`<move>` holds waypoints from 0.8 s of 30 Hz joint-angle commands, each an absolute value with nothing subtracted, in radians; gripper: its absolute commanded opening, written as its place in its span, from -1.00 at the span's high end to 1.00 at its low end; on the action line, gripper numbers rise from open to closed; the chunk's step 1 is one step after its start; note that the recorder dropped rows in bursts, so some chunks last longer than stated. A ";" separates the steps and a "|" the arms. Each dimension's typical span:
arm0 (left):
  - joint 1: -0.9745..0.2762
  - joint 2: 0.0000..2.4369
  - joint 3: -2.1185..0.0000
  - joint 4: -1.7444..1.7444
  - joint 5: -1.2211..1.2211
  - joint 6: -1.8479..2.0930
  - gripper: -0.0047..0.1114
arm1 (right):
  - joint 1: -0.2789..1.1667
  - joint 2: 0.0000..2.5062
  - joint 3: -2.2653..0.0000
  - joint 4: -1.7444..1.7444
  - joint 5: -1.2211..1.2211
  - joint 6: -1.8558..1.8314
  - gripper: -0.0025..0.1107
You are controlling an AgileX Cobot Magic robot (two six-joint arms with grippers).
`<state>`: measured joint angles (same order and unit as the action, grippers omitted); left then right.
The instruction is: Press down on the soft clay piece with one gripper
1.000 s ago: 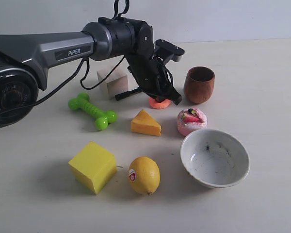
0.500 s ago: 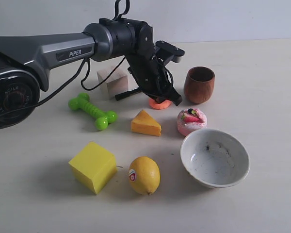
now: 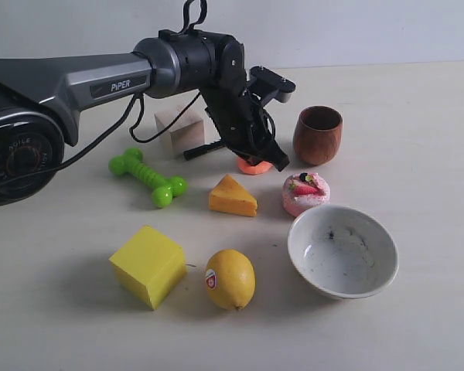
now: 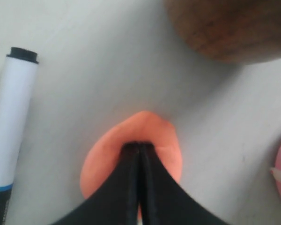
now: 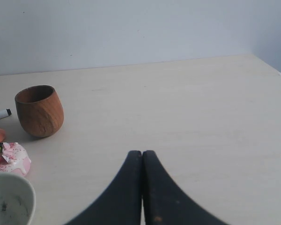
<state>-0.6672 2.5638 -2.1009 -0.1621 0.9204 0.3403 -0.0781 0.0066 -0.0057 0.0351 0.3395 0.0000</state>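
**Shut claw meets the clay**

Beyond the cheese wedge [image 3: 232, 196], in the bench's far half, the soft clay piece [image 3: 250, 167] lay beside the wooden cup [image 3: 318, 135]. The left gripper [image 4: 139, 146] touched it, jaws pinched together (presumably to make one blunt pressing tip).

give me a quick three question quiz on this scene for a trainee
1. True or false: the left gripper is shut, its tips over the soft clay piece.
2. Which stands closest to the clay? A wooden cup; B lemon; C yellow block.
3. Fill in: the right gripper is ____ and holds nothing.
Key: 1 true; 2 A; 3 shut.
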 commanded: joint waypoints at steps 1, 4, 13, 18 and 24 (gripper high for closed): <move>-0.668 2.661 -2.049 -0.145 1.101 0.345 0.92 | -0.083 0.000 0.000 0.036 0.332 0.000 0.96; -0.668 2.661 -2.049 -0.145 1.101 0.345 0.92 | -0.083 0.000 0.000 0.036 0.332 0.000 0.96; -0.668 2.665 -2.049 -0.147 1.101 0.345 0.92 | -0.083 0.000 0.000 0.036 0.332 0.000 0.96; -0.668 2.665 -2.049 -0.147 1.101 0.345 0.89 | -0.083 0.000 0.000 0.036 0.332 0.000 0.96; -0.668 2.665 -2.049 -0.147 1.101 0.345 0.50 | -0.083 0.000 0.000 0.036 0.332 0.000 0.96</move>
<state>-0.6672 2.5655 -2.1009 -0.1657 0.9233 0.3441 -0.0781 0.0066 -0.0057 0.0351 0.3395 0.0000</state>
